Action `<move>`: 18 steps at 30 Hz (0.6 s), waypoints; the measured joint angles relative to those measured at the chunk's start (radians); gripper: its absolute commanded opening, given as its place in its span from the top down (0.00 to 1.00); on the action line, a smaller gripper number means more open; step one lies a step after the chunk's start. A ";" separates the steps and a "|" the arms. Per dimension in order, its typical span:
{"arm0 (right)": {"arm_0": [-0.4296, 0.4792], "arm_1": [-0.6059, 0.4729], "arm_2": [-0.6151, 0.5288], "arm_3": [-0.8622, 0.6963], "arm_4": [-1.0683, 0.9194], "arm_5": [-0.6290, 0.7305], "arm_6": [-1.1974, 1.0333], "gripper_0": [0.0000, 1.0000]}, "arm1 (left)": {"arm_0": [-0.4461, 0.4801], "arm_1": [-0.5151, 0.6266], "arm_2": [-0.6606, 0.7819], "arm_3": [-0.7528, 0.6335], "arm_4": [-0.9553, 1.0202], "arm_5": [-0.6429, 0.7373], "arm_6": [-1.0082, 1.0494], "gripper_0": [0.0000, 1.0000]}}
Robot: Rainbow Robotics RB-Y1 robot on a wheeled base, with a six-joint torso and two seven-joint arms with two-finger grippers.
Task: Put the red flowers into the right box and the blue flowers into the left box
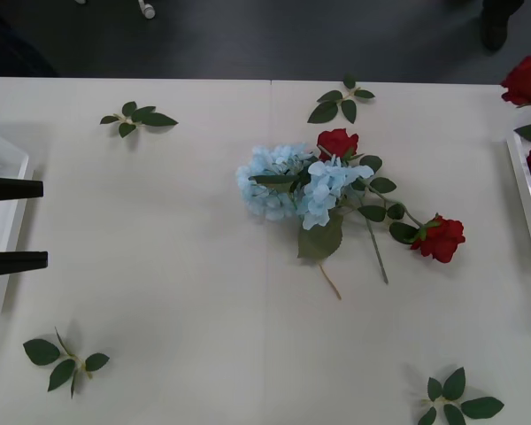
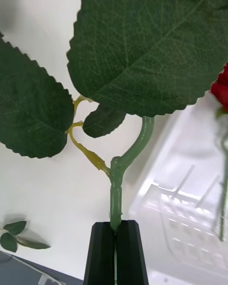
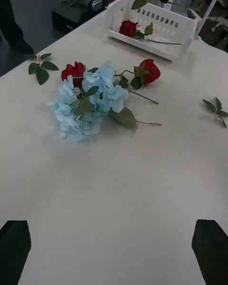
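We have the right gripper (image 2: 115,240) pinched shut on the thin green stem (image 2: 117,190) of a red rose (image 1: 526,80), with the right box (image 2: 187,204) just beside and below our fingers and another rose (image 3: 128,28) already lying in it. The stem is light, bendy plastic with broad serrated fabric leaves (image 2: 152,42) above the grip, so we judge it will sway and the head will droop.

Our left gripper (image 1: 13,226) waits spread open over the left box (image 1: 2,168), well apart from the pile ahead: fluffy blue flowers (image 3: 85,102) tangled with two red flowers (image 3: 148,71). Soft petals crush easily, so we'd take the stems, not the heads.
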 measured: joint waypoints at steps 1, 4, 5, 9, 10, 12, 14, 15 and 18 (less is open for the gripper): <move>0.000 -0.014 -0.021 0.000 -0.004 0.006 0.000 1.00 | 0.000 0.000 0.000 0.000 0.000 0.000 0.000 0.00; 0.000 -0.053 -0.076 0.000 -0.004 0.017 -0.020 1.00 | 0.000 0.000 0.000 0.000 0.000 0.000 0.000 0.00; 0.000 -0.066 -0.092 0.002 -0.004 0.015 -0.042 1.00 | 0.000 0.000 0.000 0.000 0.000 0.000 0.000 0.00; 0.000 -0.115 -0.127 0.037 -0.004 -0.018 -0.112 1.00 | 0.000 0.000 0.000 0.000 0.000 0.000 0.000 0.00; 0.000 -0.126 -0.130 0.054 -0.004 -0.032 -0.112 1.00 | 0.000 0.000 0.000 0.000 0.000 0.000 0.000 0.00; 0.000 -0.144 -0.135 0.099 -0.003 -0.074 -0.112 1.00 | 0.000 0.000 0.000 0.000 0.000 0.000 0.000 0.00; 0.000 -0.157 -0.136 0.153 0.001 -0.119 -0.112 1.00 | 0.000 0.000 0.000 0.000 0.000 0.000 0.000 0.00; 0.001 -0.161 -0.136 0.177 0.007 -0.143 -0.112 1.00 | 0.000 0.000 0.000 0.000 0.000 0.000 0.000 0.00; 0.016 -0.164 -0.136 0.234 0.024 -0.212 -0.111 1.00 | 0.000 0.000 0.000 0.000 0.000 0.000 0.000 0.00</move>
